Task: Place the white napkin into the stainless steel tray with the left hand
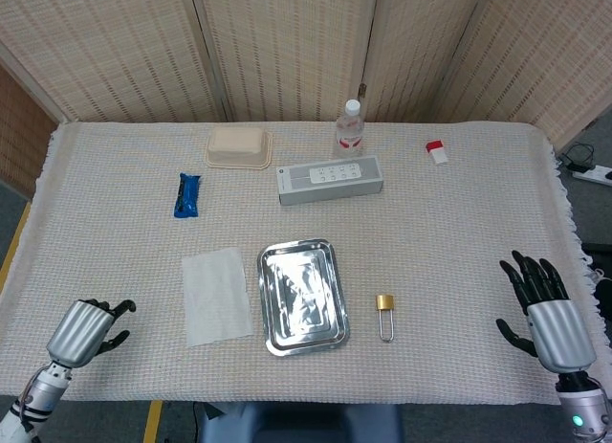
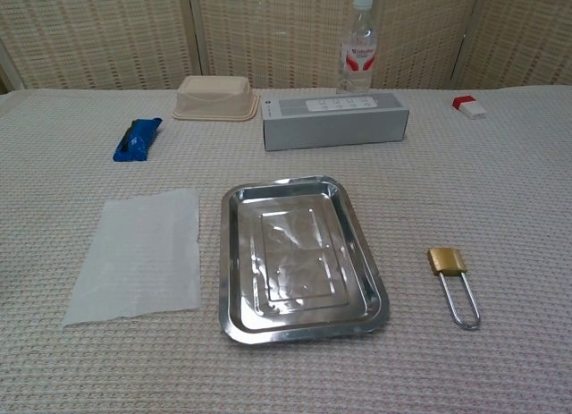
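Napkin [image 1: 217, 296], white and flat, lies on the worktop [image 1: 459, 232] just right of the left robot hand [image 1: 86, 328], which is loosely curled and grasps nothing; probably light and limp, best pinched at its near edge; tray [image 1: 302, 295] sits just beyond.

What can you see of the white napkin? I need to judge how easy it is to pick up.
The white napkin is a thin, slightly translucent rectangular sheet lying flat and unfolded on the woven tablecloth. It sits just left of the stainless steel tray, apart from it. Its edges look a little uneven. Nothing rests on it; the left robot hand is off to its left, not touching.
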`<state>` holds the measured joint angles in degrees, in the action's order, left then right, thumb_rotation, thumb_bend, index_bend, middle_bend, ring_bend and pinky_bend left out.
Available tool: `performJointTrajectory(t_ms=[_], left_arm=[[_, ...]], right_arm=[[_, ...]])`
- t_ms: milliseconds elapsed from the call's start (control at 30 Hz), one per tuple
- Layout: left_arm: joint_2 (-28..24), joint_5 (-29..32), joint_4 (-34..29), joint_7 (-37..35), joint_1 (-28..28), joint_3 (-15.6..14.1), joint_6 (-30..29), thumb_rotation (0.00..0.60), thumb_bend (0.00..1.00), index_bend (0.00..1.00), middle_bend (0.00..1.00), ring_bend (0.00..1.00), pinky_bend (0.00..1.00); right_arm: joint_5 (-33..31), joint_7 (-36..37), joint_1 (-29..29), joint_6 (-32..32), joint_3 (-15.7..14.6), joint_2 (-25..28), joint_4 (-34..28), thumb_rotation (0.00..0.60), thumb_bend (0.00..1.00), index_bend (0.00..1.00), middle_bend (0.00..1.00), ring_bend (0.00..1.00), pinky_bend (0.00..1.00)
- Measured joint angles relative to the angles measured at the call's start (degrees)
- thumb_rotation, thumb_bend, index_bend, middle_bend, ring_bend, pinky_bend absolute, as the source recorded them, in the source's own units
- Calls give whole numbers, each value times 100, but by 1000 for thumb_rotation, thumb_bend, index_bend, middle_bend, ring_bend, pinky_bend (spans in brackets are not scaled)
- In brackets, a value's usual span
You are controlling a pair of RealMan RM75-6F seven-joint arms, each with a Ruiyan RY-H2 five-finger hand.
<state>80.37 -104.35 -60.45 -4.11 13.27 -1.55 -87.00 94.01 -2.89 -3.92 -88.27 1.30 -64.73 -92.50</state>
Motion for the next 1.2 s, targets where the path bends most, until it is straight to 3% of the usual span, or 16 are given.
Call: performJointTrajectory(t_ms=[267, 467, 767, 1200], left_arm=[[1280, -229, 2326, -1123, 299, -95, -349, 600, 182, 521, 1000, 990, 1000], [2131, -173, 3580, -1774, 486, -155, -479, 600, 183, 539, 1000, 1000, 1000], [2758, 10, 4430, -2464, 656, -265, -636, 600, 184, 562, 1000, 1000, 1000], [3065, 184, 4792, -2730, 766, -439, -510, 600, 176, 568, 1000, 1000, 1000]], right_arm=[[55, 274, 3, -73, -3, 113, -8, 600, 316, 0, 0, 0, 0], [46, 412, 19, -108, -2, 197, -32, 600, 317, 0, 0, 0, 0], [30, 520, 65, -242, 38, 247, -40, 600, 317, 0, 0, 0, 0], [74, 681, 143, -427, 61, 316, -37, 600, 317, 0, 0, 0, 0]])
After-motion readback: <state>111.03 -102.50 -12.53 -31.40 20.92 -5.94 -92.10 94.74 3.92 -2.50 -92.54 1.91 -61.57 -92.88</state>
